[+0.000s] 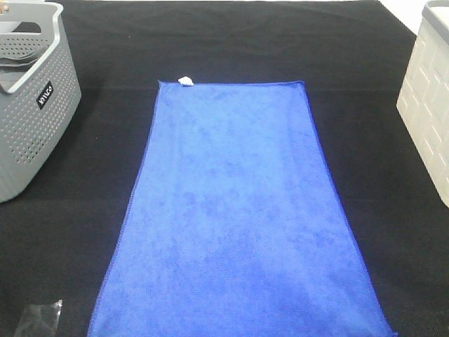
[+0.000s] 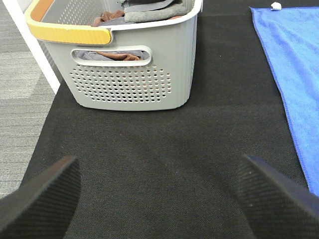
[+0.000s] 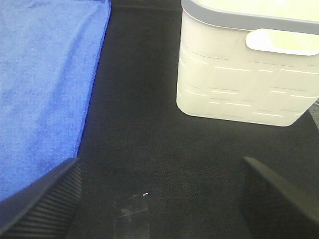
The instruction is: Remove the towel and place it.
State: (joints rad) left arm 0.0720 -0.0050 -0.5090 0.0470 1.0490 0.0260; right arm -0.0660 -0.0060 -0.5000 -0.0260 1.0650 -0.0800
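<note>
The royal-blue towel lies spread flat in the middle of the black table cloth, with a small white tag at its far left corner. Its edge also shows in the left wrist view and in the right wrist view. My left gripper is open and empty over bare black cloth, to the left of the towel. My right gripper is open and empty over black cloth between the towel and the white basket. Neither gripper touches the towel.
A grey perforated basket with a yellow handle stands at the left and holds folded cloths. A white basket stands at the right. A small clear patch lies on the cloth. A small dark shiny object sits at the near left edge.
</note>
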